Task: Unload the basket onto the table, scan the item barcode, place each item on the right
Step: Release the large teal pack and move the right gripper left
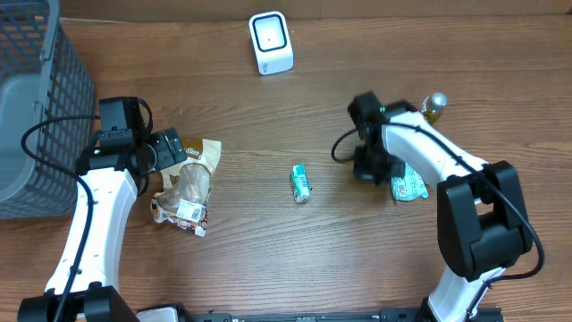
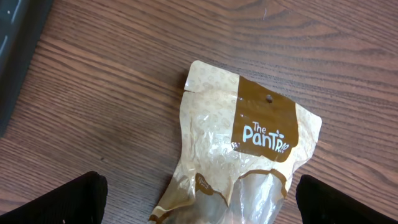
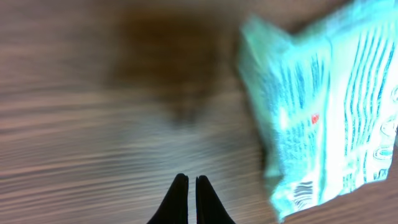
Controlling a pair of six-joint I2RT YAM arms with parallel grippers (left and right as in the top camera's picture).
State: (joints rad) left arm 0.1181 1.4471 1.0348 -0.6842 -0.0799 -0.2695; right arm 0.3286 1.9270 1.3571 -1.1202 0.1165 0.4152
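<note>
A brown wood-grain bench (image 1: 295,268) fills every view, with a grey basket (image 1: 36,98) at its left edge. Nearest me, the left claw (image 2: 199,180) hangs spread to its widest over a brown pouch (image 2: 239,155), gripping nothing. I take that pouch as the item to scan, though the teal packet is as likely. It is slick, crinkled film, so I judge a pinch could slip, or lift it with its white sticker (image 1: 189,212) turned away from the scanner. Further out, a small green packet (image 1: 301,182) lies alone mid-bench. Beyond it the right claw (image 3: 191,186) is pinched tight on nothing, just beside a teal packet (image 3: 323,106). That view is smeared, and a sweep there could shove the packet or knock the small bottle (image 1: 434,105) behind the arm. Farthest, the white scanner (image 1: 270,42) stands well apart from everything, so any carry is long.

The pouch reads "The Pantry". The teal packet shows dark bars at one corner, too blurred to read.
</note>
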